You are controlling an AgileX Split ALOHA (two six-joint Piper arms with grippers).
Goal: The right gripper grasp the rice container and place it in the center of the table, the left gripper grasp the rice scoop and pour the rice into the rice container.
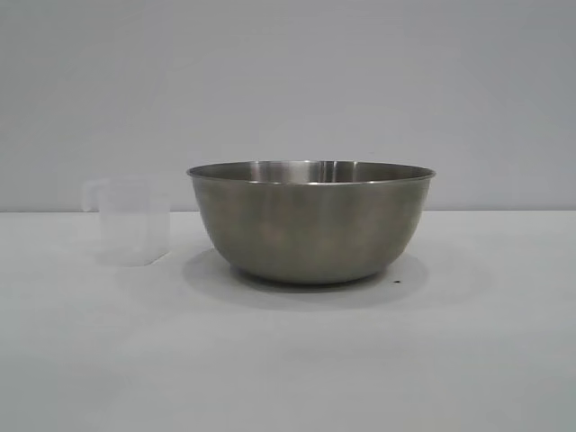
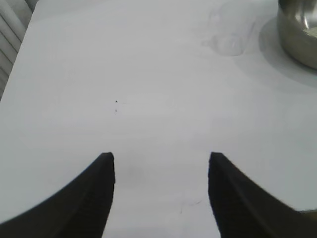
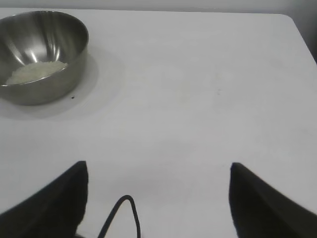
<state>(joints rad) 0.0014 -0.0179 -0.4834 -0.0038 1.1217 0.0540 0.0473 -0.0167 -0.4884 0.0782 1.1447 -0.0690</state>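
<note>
The rice container, a round steel bowl, stands upright in the middle of the white table. Inside it lies a heap of off-white rice. The bowl also shows in the right wrist view and at the edge of the left wrist view. The rice scoop, a translucent plastic cup, stands upright just left of the bowl, apart from it; it shows faintly in the left wrist view. My left gripper is open over bare table, well back from the scoop. My right gripper is open and empty, far from the bowl.
A small dark speck lies on the table beside the bowl's base. The table's rounded corner and its side edge are in view. A thin black cable loops between the right fingers.
</note>
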